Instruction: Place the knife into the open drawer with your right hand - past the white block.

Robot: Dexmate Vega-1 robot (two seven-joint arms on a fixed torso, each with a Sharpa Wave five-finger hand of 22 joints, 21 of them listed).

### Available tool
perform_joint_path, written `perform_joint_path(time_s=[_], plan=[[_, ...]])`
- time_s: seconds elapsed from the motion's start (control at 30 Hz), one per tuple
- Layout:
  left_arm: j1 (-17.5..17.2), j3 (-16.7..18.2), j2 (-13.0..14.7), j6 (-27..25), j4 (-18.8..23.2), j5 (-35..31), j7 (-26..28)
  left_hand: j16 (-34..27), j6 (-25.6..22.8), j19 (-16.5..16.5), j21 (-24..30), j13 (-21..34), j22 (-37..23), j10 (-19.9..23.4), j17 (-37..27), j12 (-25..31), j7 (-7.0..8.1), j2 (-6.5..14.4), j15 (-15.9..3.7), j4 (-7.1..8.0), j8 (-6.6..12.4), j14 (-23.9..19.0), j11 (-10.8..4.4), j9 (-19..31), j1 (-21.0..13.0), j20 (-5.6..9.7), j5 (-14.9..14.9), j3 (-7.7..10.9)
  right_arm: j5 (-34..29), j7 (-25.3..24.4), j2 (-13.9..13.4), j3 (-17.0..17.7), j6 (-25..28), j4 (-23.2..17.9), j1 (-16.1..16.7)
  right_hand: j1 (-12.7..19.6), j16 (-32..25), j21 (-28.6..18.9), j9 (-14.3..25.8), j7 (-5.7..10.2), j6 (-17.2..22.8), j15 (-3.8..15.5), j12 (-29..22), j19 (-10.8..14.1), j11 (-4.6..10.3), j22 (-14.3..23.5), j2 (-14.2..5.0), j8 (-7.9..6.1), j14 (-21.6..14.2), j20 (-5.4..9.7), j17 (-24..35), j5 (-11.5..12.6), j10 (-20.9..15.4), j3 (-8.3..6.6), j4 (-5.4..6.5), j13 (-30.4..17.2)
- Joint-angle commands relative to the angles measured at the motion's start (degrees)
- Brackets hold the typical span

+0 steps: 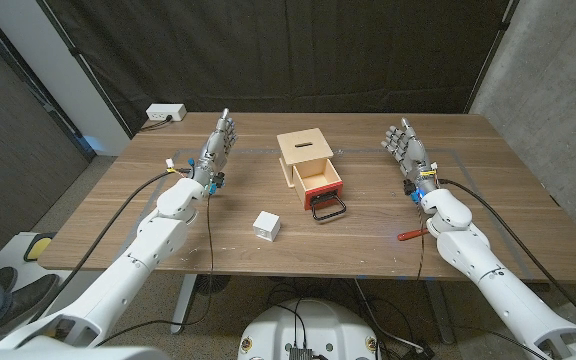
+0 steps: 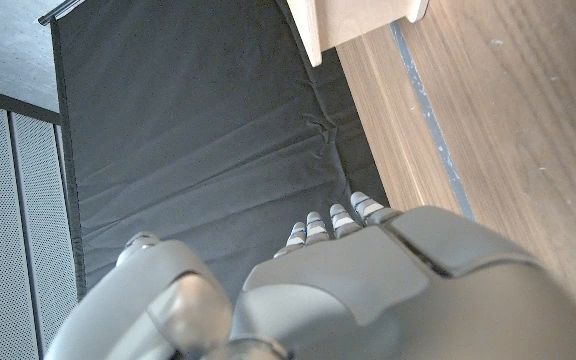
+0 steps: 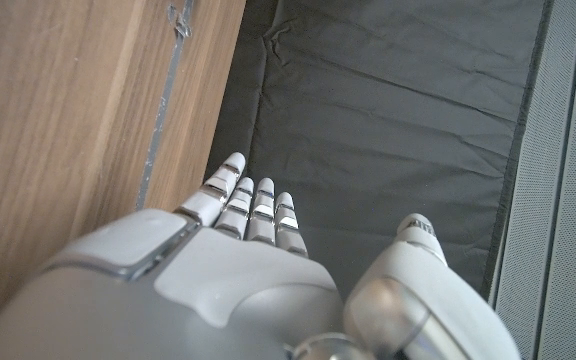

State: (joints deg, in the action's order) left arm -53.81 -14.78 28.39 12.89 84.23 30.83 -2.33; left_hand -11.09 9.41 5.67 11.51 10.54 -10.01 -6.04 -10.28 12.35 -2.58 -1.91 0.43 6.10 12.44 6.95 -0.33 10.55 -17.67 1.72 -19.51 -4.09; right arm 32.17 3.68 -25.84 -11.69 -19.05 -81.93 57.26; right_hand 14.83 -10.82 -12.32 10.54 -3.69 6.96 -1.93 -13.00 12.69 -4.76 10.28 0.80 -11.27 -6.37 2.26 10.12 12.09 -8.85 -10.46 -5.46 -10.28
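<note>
Wooden table [image 1: 528, 215] seen from the head camera, dark curtain [image 1: 298, 55] hanging behind its far edge. Near the middle of the table, a small light wooden box with a slot in its top [image 1: 304, 150]; out of its near side, a red-lined open drawer [image 1: 318, 181] pulled toward the robot, with a black wire handle [image 1: 329, 209] at the drawer's near end. Nearer and to the left of the drawer, well apart from it, a small white cube-shaped block [image 1: 267, 225]. On the right side of the table, near the front edge, a knife with a red handle [image 1: 411, 234], lying just beside the right forearm, partly hidden by it, untouched by either hand.

Right hand [image 1: 407, 146] raised at the far right of the table, fingers straight and a little apart, gripping nothing; in the right wrist view, same hand [image 3: 238, 260] with fingers [image 3: 253, 205] extended side by side toward the curtain, thumb apart. Left hand [image 1: 220, 142] at the far left, likewise stretched out and holding nothing; in the left wrist view, its back [image 2: 368, 285] with only fingertips [image 2: 333, 220] visible past it, a corner of the wooden box beyond. On the table's far left corner, a white power strip [image 1: 165, 114].
</note>
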Motion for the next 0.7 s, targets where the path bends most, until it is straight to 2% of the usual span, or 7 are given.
perform_joint_path(time_s=[0.03, 0.17, 0.43, 0.7], plan=[[-3.26, 1.7, -0.89, -0.83, 3.17, 0.01, 0.17, -0.37, -0.49, -0.23, 0.4, 0.13, -0.23, 0.47, -0.07, 0.63, 0.04, 0.11, 0.03, 0.02, 0.29, -0.32, -0.07, 0.16, -0.58, -0.02, -0.29, 0.27, 0.53, 2.26, -1.71, 3.61, -1.12, -5.43, 4.7, 0.75, -0.45, -0.14, 0.21, 0.05, 0.71, -0.11, -0.5, 0.8, 0.16, 0.2, -0.21, -0.58, -0.78, 1.13, 0.18, 0.3, -0.68, -0.18, -0.29, -0.21], [-4.53, 2.05, 1.08, -3.91, 7.33, -2.65, 3.05, -0.48, -0.92, -0.63, 0.51, 0.13, -0.23, 0.94, -0.07, 0.72, -0.02, 0.29, -0.04, -0.06, 0.35, -0.85, -0.07, 0.15, -0.83, 0.05, -0.29, 0.29, 1.81, 3.4, -2.37, 4.99, -1.47, -7.47, 6.62, 0.84, -0.43, -0.14, 0.22, 0.23, 1.05, -0.04, -0.62, 0.94, 0.51, 0.2, -0.22, -0.66, -0.92, 1.14, 0.18, 0.28, -1.14, -0.19, -0.36, -0.22], [-7.63, 3.09, 2.69, -7.47, 13.64, -4.17, 5.95, -0.52, -1.75, -0.8, 0.48, 0.14, -0.23, 1.81, -0.07, 0.89, 0.27, 0.66, -0.26, -0.16, 0.48, -1.46, -0.46, 0.15, -1.23, 0.24, -0.28, 0.32, 2.22, 5.55, -4.03, 7.13, -3.46, -11.3, 10.28, 1.12, -0.47, -0.24, 0.24, 0.61, 1.82, 0.32, -0.75, 1.5, 0.8, 0.22, -0.34, -0.84, -1.47, 1.44, 0.18, 0.27, -1.83, -0.26, -0.54, -0.24], [-10.91, 5.14, 2.49, -8.02, 18.08, -4.2, 8.36, -0.47, -2.06, -0.62, 0.35, 0.14, -0.23, 1.9, -0.08, 0.79, 0.23, 0.9, -0.28, -0.22, 0.46, -1.64, -0.3, 0.15, -1.48, 0.25, -0.25, 0.32, 0.57, 3.48, -5.34, 8.84, -3.29, -16.18, 14.3, 1.57, -0.5, -0.39, 0.26, 0.99, 2.3, 0.67, -0.96, 2.27, 1.54, 0.22, -0.54, -0.88, -2.13, 1.55, 0.15, 0.26, -2.78, -0.41, -0.79, -0.25]])
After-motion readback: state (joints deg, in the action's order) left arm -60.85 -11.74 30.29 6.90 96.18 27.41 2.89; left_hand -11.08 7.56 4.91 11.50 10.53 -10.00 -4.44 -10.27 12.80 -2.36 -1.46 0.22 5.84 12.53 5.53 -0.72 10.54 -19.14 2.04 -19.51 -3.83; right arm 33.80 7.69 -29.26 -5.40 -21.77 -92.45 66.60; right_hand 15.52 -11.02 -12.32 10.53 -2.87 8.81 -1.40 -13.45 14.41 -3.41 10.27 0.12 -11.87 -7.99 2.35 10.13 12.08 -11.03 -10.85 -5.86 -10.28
